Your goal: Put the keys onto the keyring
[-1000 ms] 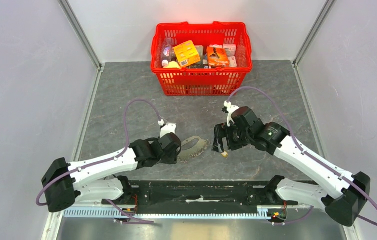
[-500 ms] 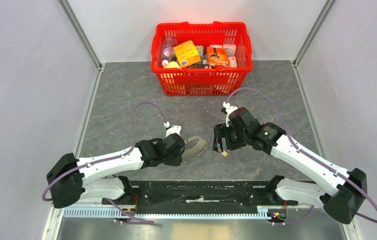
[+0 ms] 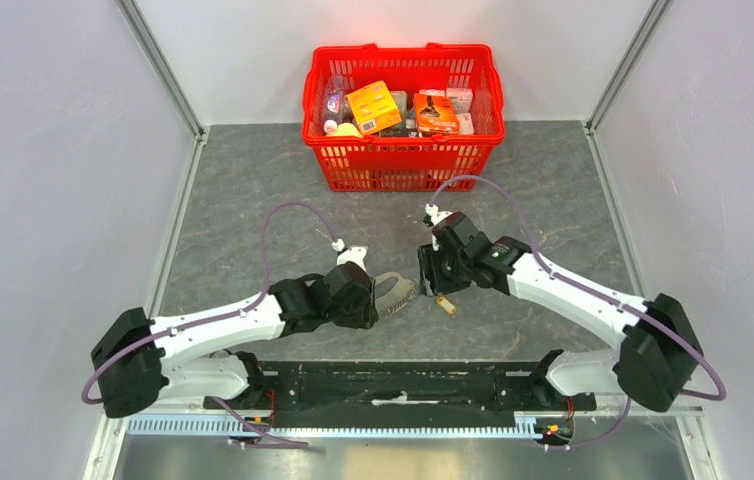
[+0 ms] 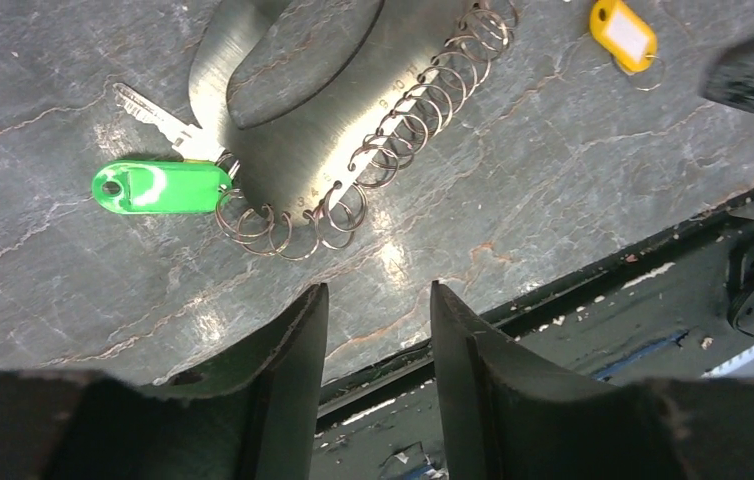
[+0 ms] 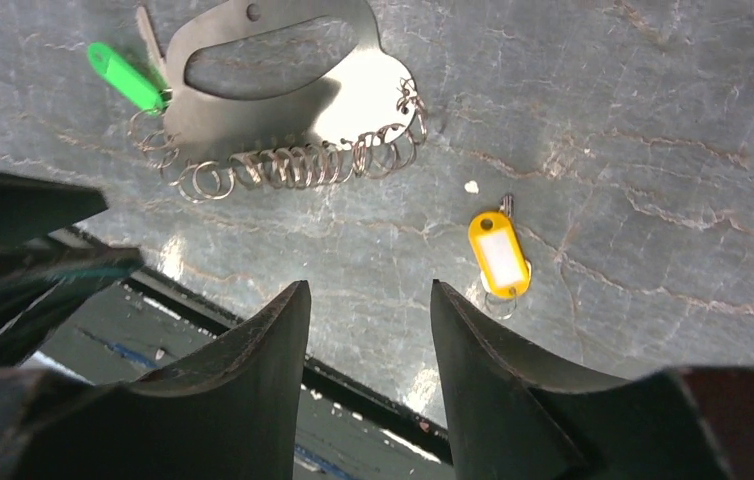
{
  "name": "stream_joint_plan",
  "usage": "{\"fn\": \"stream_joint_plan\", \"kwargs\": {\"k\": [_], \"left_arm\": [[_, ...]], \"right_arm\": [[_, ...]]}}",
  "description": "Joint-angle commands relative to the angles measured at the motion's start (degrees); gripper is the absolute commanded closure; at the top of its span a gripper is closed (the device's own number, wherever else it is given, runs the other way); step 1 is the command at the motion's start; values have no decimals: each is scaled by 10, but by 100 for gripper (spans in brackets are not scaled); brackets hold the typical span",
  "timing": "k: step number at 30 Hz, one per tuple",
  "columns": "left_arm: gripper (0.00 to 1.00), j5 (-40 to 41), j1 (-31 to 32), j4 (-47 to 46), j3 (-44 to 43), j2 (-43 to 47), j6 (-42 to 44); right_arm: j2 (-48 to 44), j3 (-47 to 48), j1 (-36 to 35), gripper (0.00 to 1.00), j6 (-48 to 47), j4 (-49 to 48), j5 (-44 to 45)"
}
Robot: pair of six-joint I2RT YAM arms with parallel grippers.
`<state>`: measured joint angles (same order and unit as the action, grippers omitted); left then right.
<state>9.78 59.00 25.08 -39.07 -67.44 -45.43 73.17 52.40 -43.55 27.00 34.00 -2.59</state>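
The keyring [image 5: 353,105] lies on the grey table [image 3: 253,190] between the two arms. It is a flat metal plate with a handle hole and a row of wire rings along its near edge. From above most of it shows; the left arm's wrist covers the rest.

The green key [image 4: 161,187] lies at the keyring's left end and is hidden in the top view. Its tag touches the end rings, but I cannot tell whether it is threaded onto one. Its blade points far-left, with the root tucked against the plate's edge.

The yellow key [image 5: 498,252] lies to the right of the keyring and nearer, apart from the rings. Its blade is a small stub at the tag's far end, too small to make out, and a thin ring shows at the near end.

The left gripper [image 4: 378,295] hangs near the rings, its jaws parted by a narrow gap with nothing between them. The right gripper [image 5: 368,290] is above the table between the keyring and the yellow key, its jaws likewise parted and empty. In the top view both sets of fingertips are hidden under the wrists.

A dark blur at the upper right of the left wrist view is cut off by the frame.

A red basket [image 3: 403,165] of goods stands at the far side.
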Motion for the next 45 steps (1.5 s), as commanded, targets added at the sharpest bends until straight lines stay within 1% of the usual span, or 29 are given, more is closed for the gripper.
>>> {"fn": "stream_joint_plan", "kwargs": {"k": [1, 3, 8, 11, 14, 17, 20, 24, 30, 38, 45], "left_arm": [[48, -9, 3, -24, -7, 34, -17], [43, -9, 3, -24, 1, 50, -17], [37, -8, 3, -17, 19, 91, -14], [36, -5, 3, -6, 25, 103, -13], [35, 4, 3, -5, 35, 112, -16], [35, 10, 3, -6, 40, 119, -15], [35, 11, 3, -5, 43, 127, -13], [34, 7, 3, -4, 47, 135, -12], [34, 5, 3, 10, 47, 150, -7], [34, 7, 3, 19, 57, 175, -8], [34, 5, 3, 18, 59, 176, -8]], "right_arm": [[40, 23, 7, 45, -28, -55, 22], [56, 24, 15, 47, -35, -71, 14], [83, 21, 16, 50, -27, -102, -37], [73, 27, -6, 46, -11, -93, -31], [79, 32, -29, 40, 15, -91, -22], [95, 27, -42, 40, 68, -97, -16], [96, -17, -55, 39, 145, -164, 0], [107, -52, -68, 38, 239, -224, 33], [109, -89, -89, 37, 339, -288, 76], [94, -139, -101, 36, 416, -320, 110], [80, -168, -114, 37, 442, -331, 133]]}}
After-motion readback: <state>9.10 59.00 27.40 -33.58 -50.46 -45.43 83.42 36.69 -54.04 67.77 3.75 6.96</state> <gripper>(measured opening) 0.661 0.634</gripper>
